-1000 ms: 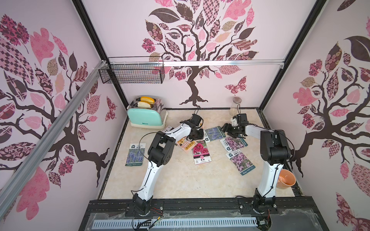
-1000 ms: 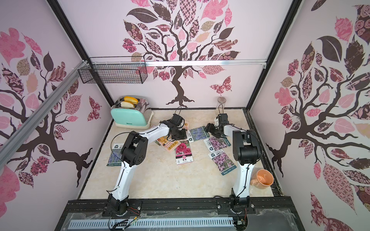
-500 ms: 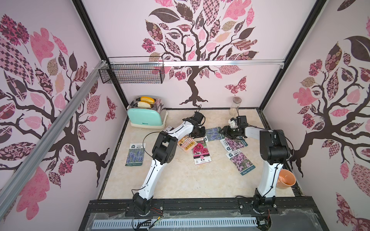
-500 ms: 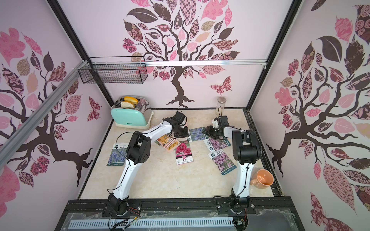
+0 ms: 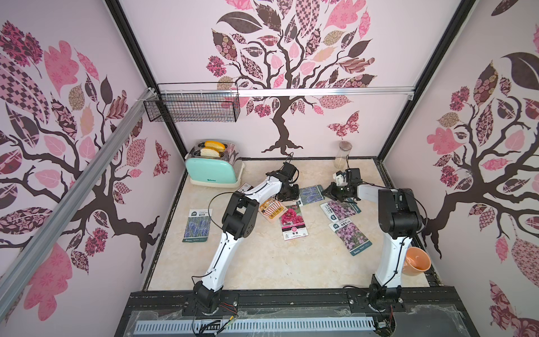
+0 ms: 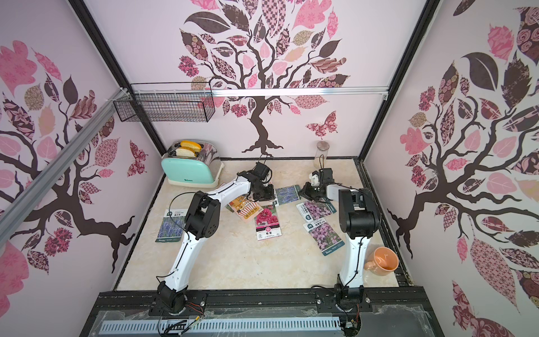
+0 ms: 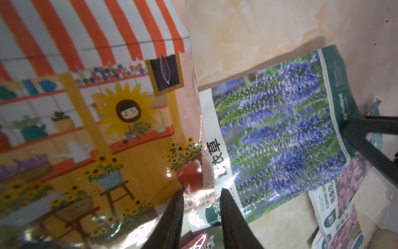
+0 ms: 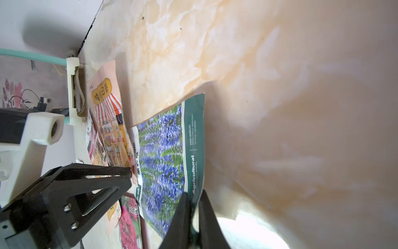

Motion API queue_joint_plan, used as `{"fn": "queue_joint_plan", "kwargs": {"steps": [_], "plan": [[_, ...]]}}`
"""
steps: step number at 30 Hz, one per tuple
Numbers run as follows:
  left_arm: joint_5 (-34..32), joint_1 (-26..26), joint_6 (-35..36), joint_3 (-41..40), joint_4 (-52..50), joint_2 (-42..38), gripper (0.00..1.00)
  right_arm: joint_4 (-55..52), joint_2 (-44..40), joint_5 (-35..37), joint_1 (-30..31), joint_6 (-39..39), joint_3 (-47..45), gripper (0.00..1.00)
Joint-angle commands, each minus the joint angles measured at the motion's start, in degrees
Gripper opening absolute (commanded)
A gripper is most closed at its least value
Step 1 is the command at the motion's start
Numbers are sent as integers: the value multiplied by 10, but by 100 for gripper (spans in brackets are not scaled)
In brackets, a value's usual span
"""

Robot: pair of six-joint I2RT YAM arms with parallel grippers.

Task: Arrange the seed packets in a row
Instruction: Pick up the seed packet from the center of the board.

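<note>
The step in hand is drawing the blue packet (image 8: 163, 155) out of the cluster at the back of the table (image 5: 262, 262). The right gripper (image 8: 194, 194) is clamped on the packet's green edge. The left gripper (image 7: 202, 191) has its jaws slightly apart, tips at the seam where the orange packet (image 7: 86, 107) meets the blue one; nothing shows pinched between them. The next move likely calls for a slow, low pull that leaves the orange packet in place. You cannot tell whether the left tips touch the packets. The left arm covers part of the cluster, so you cannot count the packets beneath it.
</note>
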Motion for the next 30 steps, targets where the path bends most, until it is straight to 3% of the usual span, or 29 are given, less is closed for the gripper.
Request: {"fn": "queue_joint_plan", "kwargs": {"steps": [1,2,8,15,25,30], "plan": [[12,-3,8,-22,-8,34,33,2,8,-28,4,-12,28,4],[12,-2,11,-20,-5,31,35,4,10,-34,3,-15,34,0],[14,5,27,11,9,12,39,-26,39,-64,-2,-44,98,0],[30,29,29,-5,51,-35,45,-41,33,-45,-17,-47,127,0],[37,42,35,35,32,-57,48,-27,-34,-47,-48,-35,102,0],[36,43,36,1,44,-98,49,1,-72,-52,-50,-25,66,0]]}}
